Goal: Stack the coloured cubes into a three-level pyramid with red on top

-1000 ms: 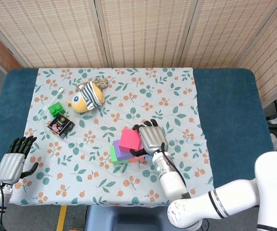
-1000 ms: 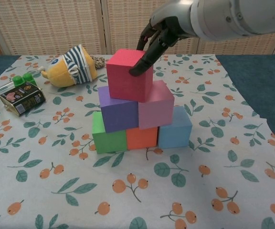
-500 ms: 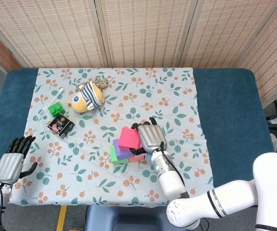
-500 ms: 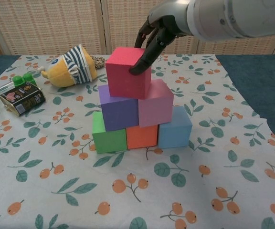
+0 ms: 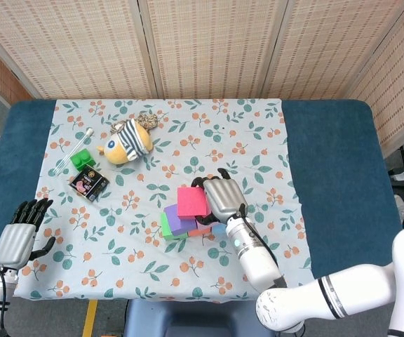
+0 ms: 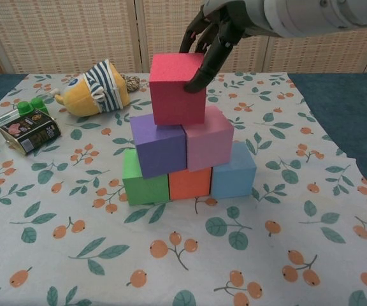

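Left hand [image 5: 21, 234] at the near table edge, fingers apart, holding nothing; red cube [image 6: 177, 88] is held just above the purple cube [image 6: 160, 148] and pink cube [image 6: 209, 145] — green, orange, blue below; right hand [image 6: 210, 39] grips its right side.

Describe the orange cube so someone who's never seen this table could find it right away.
Start at the block pyramid in the middle of the floral tablecloth, where the right robot hand grips the red cube just above the stack. Look at the bottom row: the orange cube is in the middle, between the green cube and the blue cube. It is the only orange block.
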Robot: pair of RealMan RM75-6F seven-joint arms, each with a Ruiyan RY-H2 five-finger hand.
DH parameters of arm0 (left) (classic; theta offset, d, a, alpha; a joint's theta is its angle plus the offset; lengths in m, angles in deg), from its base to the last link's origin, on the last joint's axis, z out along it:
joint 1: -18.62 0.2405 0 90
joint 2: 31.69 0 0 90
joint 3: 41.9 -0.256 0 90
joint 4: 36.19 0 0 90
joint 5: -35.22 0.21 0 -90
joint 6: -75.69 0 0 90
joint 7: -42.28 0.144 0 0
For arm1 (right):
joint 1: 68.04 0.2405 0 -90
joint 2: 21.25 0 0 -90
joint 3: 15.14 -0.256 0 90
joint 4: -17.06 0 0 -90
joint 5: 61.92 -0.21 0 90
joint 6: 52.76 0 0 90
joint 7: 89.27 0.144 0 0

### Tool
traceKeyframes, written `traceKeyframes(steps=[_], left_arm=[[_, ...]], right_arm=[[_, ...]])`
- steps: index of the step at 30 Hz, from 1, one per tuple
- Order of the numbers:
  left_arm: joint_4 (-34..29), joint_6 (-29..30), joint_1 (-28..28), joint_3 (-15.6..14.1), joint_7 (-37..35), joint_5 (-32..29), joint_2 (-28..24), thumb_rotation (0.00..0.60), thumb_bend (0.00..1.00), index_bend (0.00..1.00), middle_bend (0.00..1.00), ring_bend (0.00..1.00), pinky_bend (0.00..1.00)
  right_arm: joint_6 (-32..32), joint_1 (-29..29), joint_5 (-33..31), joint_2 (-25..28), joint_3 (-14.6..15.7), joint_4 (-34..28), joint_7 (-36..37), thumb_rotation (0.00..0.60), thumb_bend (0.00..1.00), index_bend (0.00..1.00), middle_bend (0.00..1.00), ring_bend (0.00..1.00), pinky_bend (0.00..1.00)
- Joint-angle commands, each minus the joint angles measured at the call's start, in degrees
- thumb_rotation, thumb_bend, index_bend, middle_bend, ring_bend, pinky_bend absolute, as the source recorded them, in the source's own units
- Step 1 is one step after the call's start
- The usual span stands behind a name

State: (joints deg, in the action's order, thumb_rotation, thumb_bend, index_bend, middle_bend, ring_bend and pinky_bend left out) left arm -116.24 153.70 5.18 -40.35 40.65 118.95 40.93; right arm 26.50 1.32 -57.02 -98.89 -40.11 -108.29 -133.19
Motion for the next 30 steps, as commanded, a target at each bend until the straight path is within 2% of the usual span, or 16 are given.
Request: traceKeyframes(steps=[1, 14, 30], left_arm=[[-0.02, -0.04, 0.05, 0.04, 0.16, 0.05, 0.04, 0.600, 0.36, 0.00, 0.05, 0.00, 0.04], [0.07, -0.62, 0.07, 0.23, 0.94, 0.04, 0.34, 0.600, 0.36, 0.00, 0.05, 0.00, 0.04], [0.24, -1.07, 0.03, 0.47, 0.93, -0.06, 0.41, 0.600, 0.36, 0.00, 0.05, 0.00, 0.04]], right_arm=[[-1.50, -0.71, 0.44, 1.35, 0.09, -0.66, 0.53, 0.600, 0.45, 0.46, 0.37, 0.26, 0.07], [-7.65, -2.20, 1.23, 3.98, 2.10, 0.15, 3.25, 0.600, 0.46, 0.47, 0.37, 0.26, 0.07], [-9.91, -1.38, 0.98, 4.33, 3.08, 0.93, 4.83, 0.600, 0.47, 0.39, 0.37, 0.26, 0.07]])
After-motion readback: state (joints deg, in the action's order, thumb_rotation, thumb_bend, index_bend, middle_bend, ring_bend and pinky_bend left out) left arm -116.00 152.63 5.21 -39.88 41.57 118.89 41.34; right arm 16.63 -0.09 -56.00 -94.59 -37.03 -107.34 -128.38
